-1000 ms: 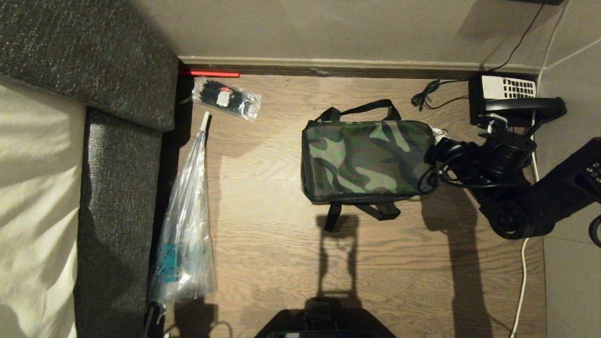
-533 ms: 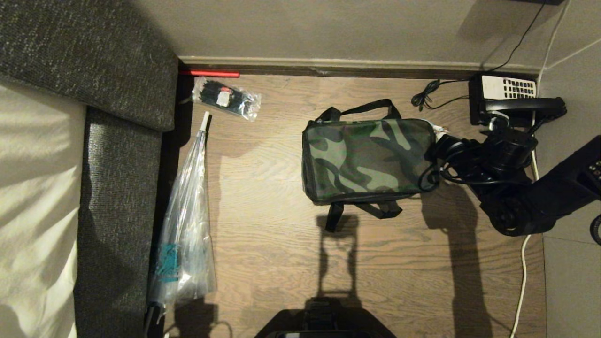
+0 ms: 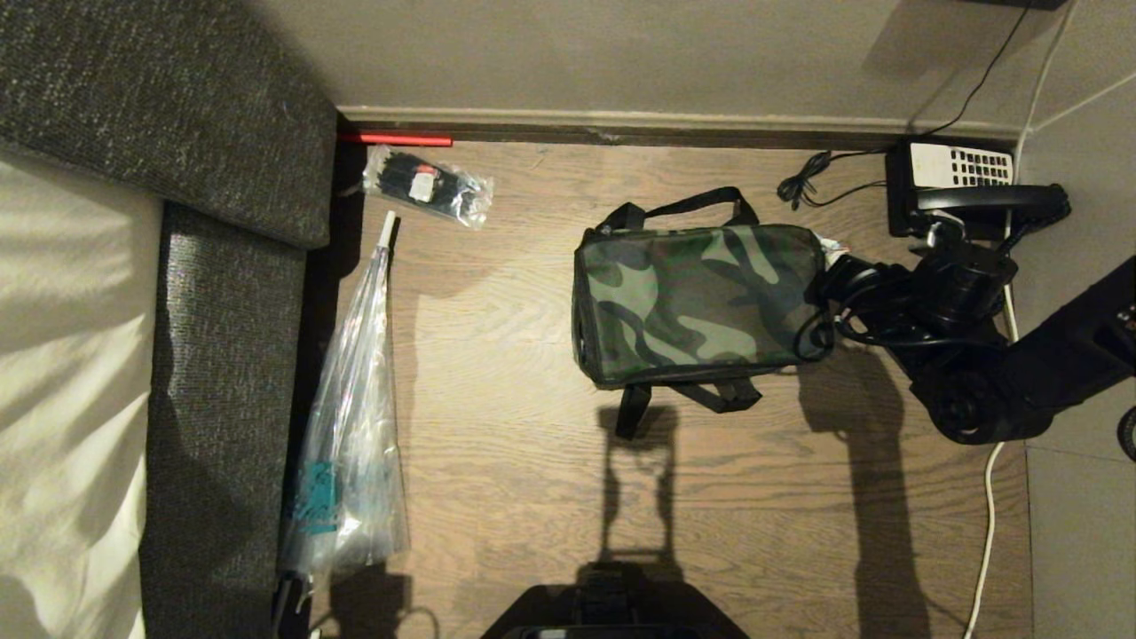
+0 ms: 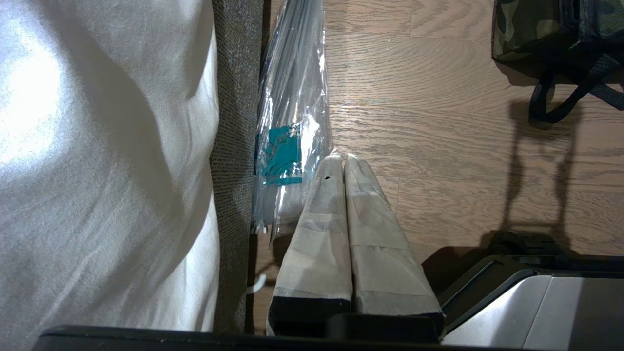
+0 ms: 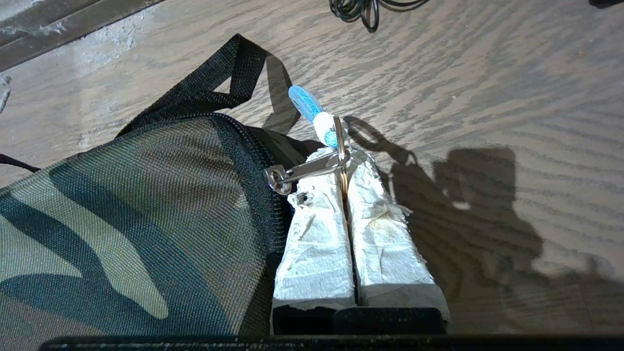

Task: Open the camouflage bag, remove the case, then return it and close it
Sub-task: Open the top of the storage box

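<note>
The camouflage bag (image 3: pixel 701 302) lies zipped shut on the wood floor, its black straps sticking out at the near and far sides. My right gripper (image 3: pixel 828 256) sits at the bag's right end. In the right wrist view this gripper (image 5: pixel 343 161) is shut on the metal ring of the zipper pull (image 5: pixel 312 168), which carries a blue and white tag (image 5: pixel 307 105), beside the bag's corner (image 5: pixel 146 209). The case is hidden. My left gripper (image 4: pixel 343 158) hangs parked and shut over the floor by the sofa, holding nothing, and a corner of the bag (image 4: pixel 526 24) is visible far beyond it.
A black telephone with white keypad (image 3: pixel 963 182) and its cords stand by the wall just behind the right arm. A long clear plastic sleeve (image 3: pixel 351 426) and a small packet (image 3: pixel 426 185) lie along the grey sofa (image 3: pixel 222 311). My base (image 3: pixel 612 612) is at the near edge.
The right gripper and the bag with it have crept very slightly to the right. The grip on the zipper ring is the same. The left arm has not moved.
</note>
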